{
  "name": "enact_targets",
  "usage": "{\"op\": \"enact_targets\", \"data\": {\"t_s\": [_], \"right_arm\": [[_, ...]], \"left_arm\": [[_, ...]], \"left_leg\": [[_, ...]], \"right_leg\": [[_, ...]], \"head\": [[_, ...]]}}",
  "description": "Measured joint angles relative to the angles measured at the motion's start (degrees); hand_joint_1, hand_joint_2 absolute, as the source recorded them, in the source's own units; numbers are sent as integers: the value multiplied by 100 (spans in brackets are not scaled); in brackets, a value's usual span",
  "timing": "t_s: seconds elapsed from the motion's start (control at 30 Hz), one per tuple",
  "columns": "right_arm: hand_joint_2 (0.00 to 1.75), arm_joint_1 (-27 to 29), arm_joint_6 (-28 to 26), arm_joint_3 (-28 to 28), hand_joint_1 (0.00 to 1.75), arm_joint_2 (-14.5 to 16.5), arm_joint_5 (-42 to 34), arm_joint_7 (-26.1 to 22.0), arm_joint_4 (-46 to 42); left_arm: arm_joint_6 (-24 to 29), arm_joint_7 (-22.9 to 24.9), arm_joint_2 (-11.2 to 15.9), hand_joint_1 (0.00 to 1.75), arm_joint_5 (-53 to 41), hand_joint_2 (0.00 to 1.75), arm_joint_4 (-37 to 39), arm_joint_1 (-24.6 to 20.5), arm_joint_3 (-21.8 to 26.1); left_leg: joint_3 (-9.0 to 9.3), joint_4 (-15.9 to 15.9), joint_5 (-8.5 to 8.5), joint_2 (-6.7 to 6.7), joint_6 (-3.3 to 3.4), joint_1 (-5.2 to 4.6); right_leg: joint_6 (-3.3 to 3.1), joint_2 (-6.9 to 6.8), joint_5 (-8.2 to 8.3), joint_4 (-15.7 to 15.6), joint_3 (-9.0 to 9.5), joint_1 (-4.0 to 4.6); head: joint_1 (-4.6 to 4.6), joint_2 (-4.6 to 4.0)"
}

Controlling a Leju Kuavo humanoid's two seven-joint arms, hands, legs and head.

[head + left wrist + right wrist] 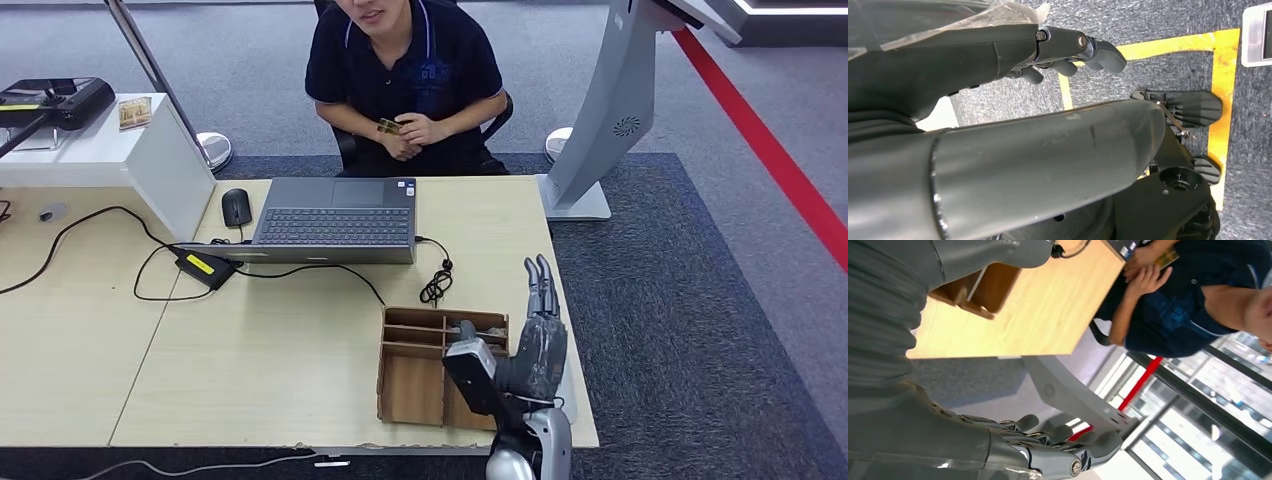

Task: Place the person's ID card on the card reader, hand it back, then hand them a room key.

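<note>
Across the desk sits a person in a dark polo, holding a small gold-toned card [389, 126] in both hands at chest height; the card [1167, 258] also appears in the right wrist view. My right hand [540, 325] is raised over the desk's right front corner, fingers straight and apart, holding nothing, well short of the card. It partly covers a wooden divided tray [412, 388]; what lies in the tray's far slots I cannot tell. My left hand [1068, 52] hangs low over the carpet with loosely extended fingers and nothing in it.
An open grey laptop [335, 222] sits mid-desk with a black mouse [236, 206] to its left. A small black box with a yellow label [205, 266] and cables lies near it. A white stand [100, 150] carries a black device [60, 100]. A grey kiosk post [600, 120] rises at right.
</note>
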Motion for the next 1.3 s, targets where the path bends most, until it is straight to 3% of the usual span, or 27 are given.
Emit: {"op": "enact_targets", "data": {"t_s": [0.27,0.9,1.3], "right_arm": [[175,13,-2,353,0,-250,284,781,26],[175,15,-4,715,0,-636,550,1062,19],[175,-116,-4,1067,0,-981,898,1703,19]], "left_arm": [[16,-1,0,0,50,0,1,2,2],[1,-5,2,0,51,0,2,4,2],[-45,-8,4,0,10,0,2,3,2]], "left_leg": [[0,0,0,0,0,0],[0,0,0,0,0,0],[0,0,0,0,0,0]], "right_leg": [[0,0,0,0,-1,0],[0,0,0,-1,0,0],[0,0,0,-1,0,0]], "head": [[0,0],[0,0],[-1,0]]}}
